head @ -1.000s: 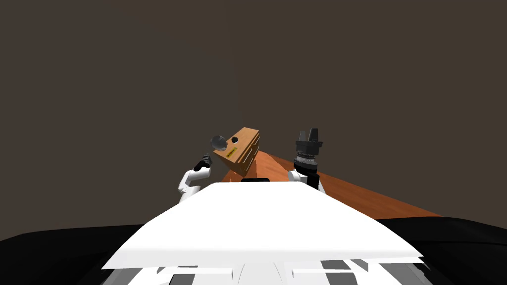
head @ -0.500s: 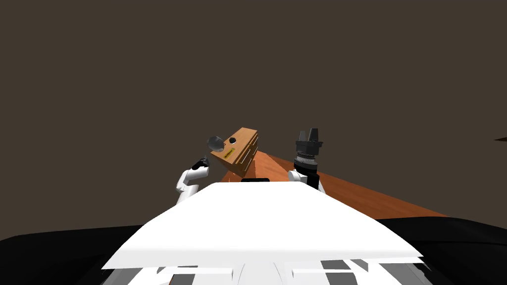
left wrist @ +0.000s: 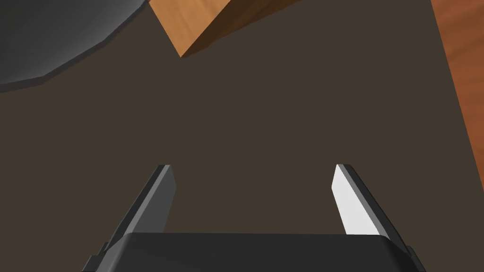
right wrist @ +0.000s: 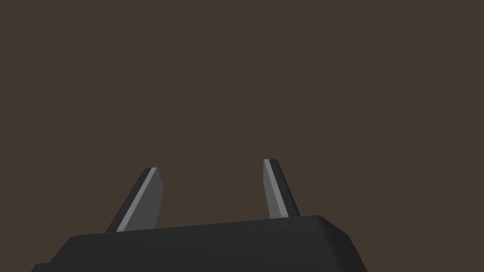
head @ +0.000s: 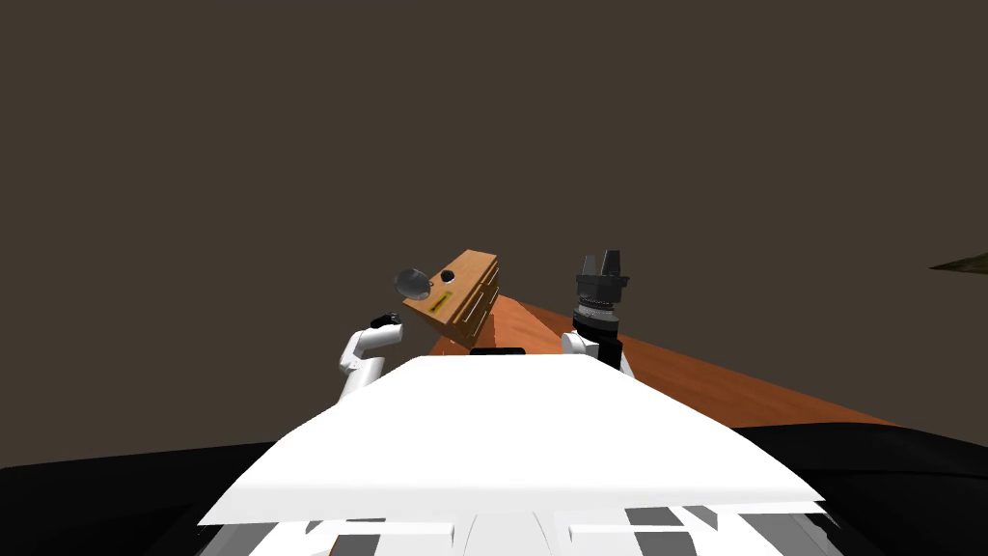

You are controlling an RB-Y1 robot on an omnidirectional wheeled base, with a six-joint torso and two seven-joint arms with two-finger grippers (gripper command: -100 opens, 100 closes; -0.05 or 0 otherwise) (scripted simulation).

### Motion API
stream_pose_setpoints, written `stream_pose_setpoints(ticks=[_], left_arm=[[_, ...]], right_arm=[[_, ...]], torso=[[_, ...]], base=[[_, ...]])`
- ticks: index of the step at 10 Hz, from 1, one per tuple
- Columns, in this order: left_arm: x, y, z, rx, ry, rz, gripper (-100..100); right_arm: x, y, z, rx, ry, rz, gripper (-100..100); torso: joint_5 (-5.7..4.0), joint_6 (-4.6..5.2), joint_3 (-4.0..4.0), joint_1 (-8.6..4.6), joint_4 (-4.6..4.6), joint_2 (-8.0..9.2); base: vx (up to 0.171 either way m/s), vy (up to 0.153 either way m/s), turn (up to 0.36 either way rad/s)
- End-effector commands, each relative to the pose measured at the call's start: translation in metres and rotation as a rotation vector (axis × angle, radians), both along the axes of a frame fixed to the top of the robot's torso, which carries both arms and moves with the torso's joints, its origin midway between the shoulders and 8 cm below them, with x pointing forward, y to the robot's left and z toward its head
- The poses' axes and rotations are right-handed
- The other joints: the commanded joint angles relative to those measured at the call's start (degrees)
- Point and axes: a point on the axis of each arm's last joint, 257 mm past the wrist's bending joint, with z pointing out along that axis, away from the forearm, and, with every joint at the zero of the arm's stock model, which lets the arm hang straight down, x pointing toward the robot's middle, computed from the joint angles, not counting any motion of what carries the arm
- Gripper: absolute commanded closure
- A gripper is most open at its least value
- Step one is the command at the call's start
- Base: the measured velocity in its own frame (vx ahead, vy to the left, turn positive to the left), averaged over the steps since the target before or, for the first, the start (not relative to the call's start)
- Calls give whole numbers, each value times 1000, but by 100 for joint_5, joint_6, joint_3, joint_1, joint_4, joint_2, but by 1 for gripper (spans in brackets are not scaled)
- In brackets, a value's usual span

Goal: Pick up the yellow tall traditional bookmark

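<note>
The yellow bookmark (head: pixel 439 303) is a thin strip lying flat on top of a wooden chest of drawers (head: pixel 465 301). My left gripper (head: pixel 386 319) hangs to the left of the chest and below its top, apart from it. In the left wrist view that gripper (left wrist: pixel 253 178) is open with nothing between its fingers, and a corner of the chest (left wrist: pixel 189 28) lies ahead of them. My right gripper (head: pixel 602 263) is raised to the right of the chest, pointing up. Its fingers (right wrist: pixel 150 191) stand open and empty.
A grey round object (head: pixel 412 282) sits at the chest's left edge, large in the left wrist view (left wrist: pixel 47 38). A small dark object (head: pixel 448 276) lies on the chest top. A wooden floor strip (head: pixel 714 381) runs to the right under a brown wall (head: pixel 289 145).
The chest has shifted slightly left in the head picture. My left hand has moved a little left and down, away from the chest. The right arm holds still.
</note>
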Motion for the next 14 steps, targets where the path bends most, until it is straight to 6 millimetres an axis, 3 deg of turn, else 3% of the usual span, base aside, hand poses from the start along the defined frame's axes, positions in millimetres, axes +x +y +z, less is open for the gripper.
stream_pose_setpoints(ticks=[1,2,3,5,6,8,11,14], left_arm=[[-18,16,-9,-28,41,66,-100],[-23,16,-13,-38,63,78,-100],[-33,28,-16,-56,79,130,-100],[-44,26,-23,-75,118,151,-100],[-55,36,-26,-96,136,205,-100],[-63,34,-31,-111,167,221,-100],[-92,46,-40,-171,226,340,-100],[-115,45,-47,-220,289,414,-100]], right_arm=[[0,0,0,0,0,0,0],[0,0,0,0,0,0,0],[0,0,0,0,0,0,0],[0,0,0,0,0,0,0],[0,0,0,0,0,0,0],[0,0,0,0,0,0,0],[0,0,0,0,0,0,0],[0,0,0,0,0,0,0]], torso=[[0,0,0,0,0,0],[0,2,-1,0,0,-3],[0,1,-3,-2,-1,-6],[-2,1,-8,-7,-3,-14],[1,0,-2,3,-1,-3],[-1,1,-5,-2,-2,-10],[1,0,-6,3,-2,-11],[-1,2,-13,-5,-5,-23]], base=[[35,-34,-78],[42,-44,-56],[71,-66,-85],[44,-34,-19],[51,-33,-72],[40,-28,-26],[70,-31,-70],[77,-39,-47]])
